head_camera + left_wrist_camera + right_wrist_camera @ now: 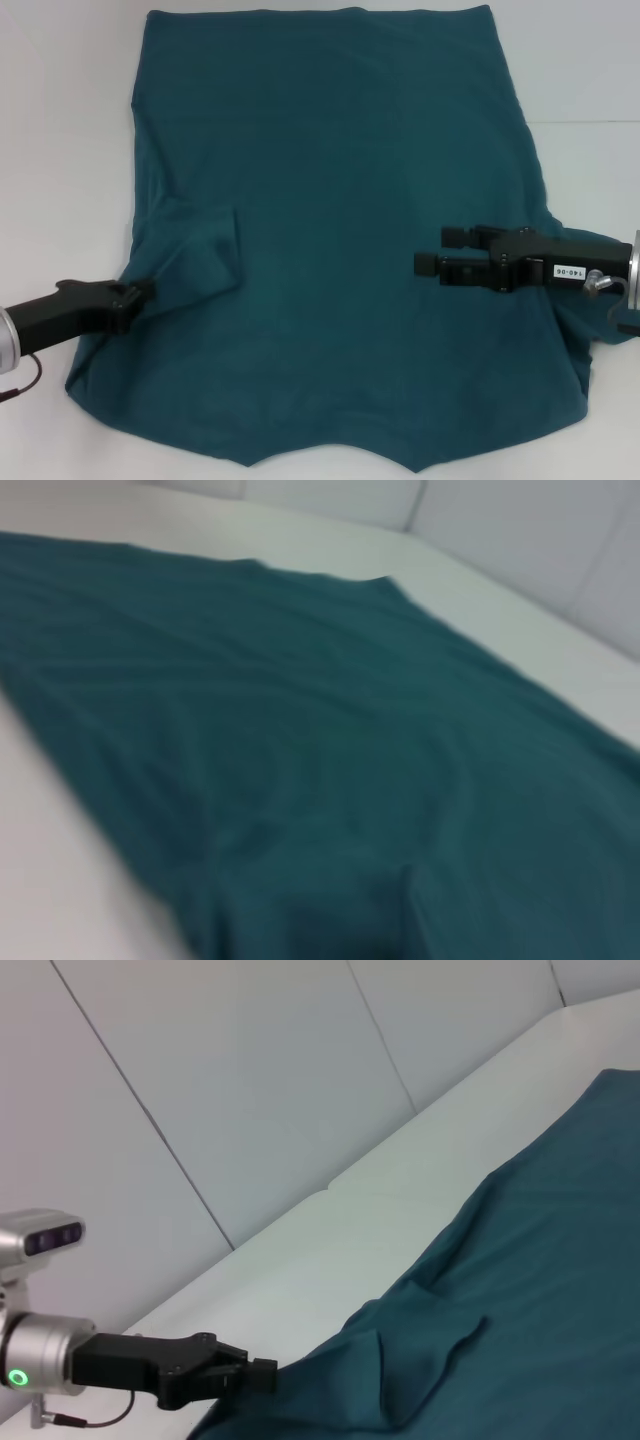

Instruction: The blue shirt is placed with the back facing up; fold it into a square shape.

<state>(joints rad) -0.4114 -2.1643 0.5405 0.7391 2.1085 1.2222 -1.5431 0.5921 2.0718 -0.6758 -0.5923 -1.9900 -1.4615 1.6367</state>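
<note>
covering most of the white bench [60,150], blue shirt [350,200] plain side up, left gripper [143,291] fingers clamped on its left sleeve, right gripper [432,250] over the shirt's right side, fingers apart

The blue shirt [350,200] lies spread flat, plain side up, its dark teal fabric lightly creased. One sleeve is folded inward right beside the left gripper [140,292], while the right gripper [432,252] hangs over its opposite side.
</note>
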